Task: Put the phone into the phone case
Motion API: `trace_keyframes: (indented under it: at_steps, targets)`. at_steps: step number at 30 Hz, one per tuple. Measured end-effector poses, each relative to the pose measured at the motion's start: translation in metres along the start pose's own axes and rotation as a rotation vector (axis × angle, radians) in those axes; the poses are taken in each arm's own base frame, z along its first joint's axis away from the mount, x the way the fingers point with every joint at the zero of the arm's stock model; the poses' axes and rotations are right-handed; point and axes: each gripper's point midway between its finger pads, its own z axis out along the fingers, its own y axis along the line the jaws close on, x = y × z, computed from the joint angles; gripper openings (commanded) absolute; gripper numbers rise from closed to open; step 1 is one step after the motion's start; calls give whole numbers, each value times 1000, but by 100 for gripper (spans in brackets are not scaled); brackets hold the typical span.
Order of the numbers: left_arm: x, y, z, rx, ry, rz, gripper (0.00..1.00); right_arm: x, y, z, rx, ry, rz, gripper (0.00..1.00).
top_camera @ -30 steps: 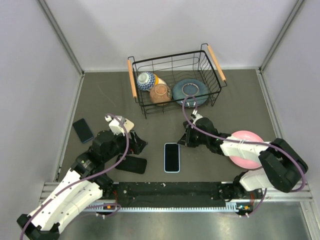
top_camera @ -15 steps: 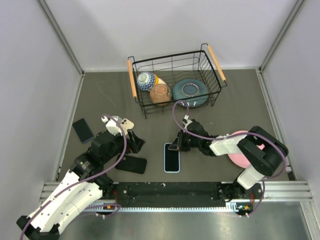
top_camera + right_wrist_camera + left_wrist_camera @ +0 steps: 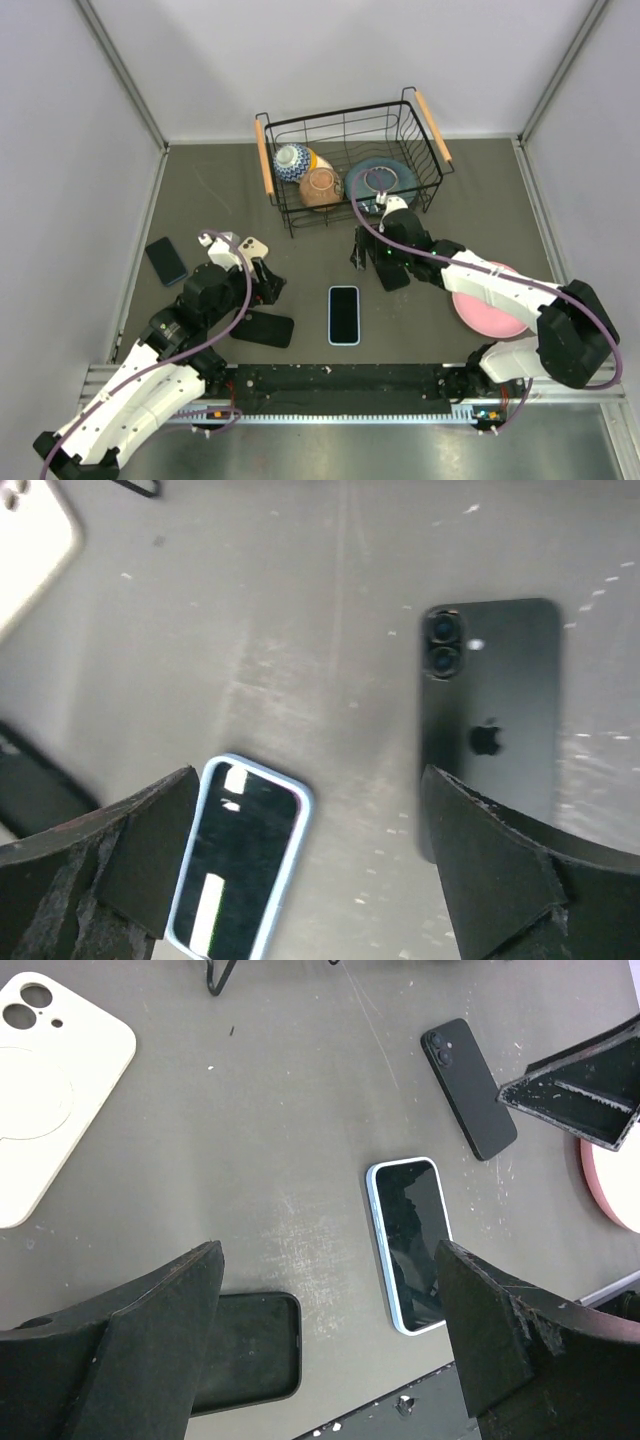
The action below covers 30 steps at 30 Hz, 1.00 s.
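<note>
A phone in a light blue case (image 3: pixel 343 315) lies screen up at the table's front middle, also in the left wrist view (image 3: pixel 410 1245). An empty black phone case (image 3: pixel 263 328) lies to its left. A black phone (image 3: pixel 490 720) lies face down, camera and logo showing, just behind the blue-cased one. My right gripper (image 3: pixel 375 262) hovers open above both, touching neither; the blue-cased phone (image 3: pixel 235 870) shows low between its fingers. My left gripper (image 3: pixel 266 284) is open above the black case (image 3: pixel 245 1350), holding nothing.
A wire basket (image 3: pixel 432 125) at the back holds bowls and a dark plate. A pink plate (image 3: pixel 500 310) sits at the right under my right arm. A white phone case (image 3: pixel 50 1090) and a dark blue phone (image 3: pixel 165 260) lie to the left.
My right gripper was shut and low at the far end of the blue-cased phone; it has lifted back toward the basket and opened wide. The left gripper has hardly moved.
</note>
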Motion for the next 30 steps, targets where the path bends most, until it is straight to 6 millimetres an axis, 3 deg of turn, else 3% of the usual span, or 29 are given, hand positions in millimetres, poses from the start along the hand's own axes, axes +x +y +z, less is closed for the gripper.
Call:
trace_keyframes:
  at_steps: [7, 14, 19, 27, 30]
  targets:
    - [-3, 13, 2, -89, -28, -88, 93, 5, -35, -7, 139, 43, -105, 99]
    - [6, 41, 1, -263, -58, -324, 90, 10, -29, -9, 99, 73, -99, 97]
    - [29, 66, 0, -415, -50, -518, 86, 6, -20, -18, 57, 55, -86, 97]
    - [68, 89, 3, -669, 40, -741, 70, 2, -16, -42, 17, -9, -67, 97]
    - [69, 89, 4, -745, 54, -795, 67, 4, -16, -48, 6, -20, -66, 97]
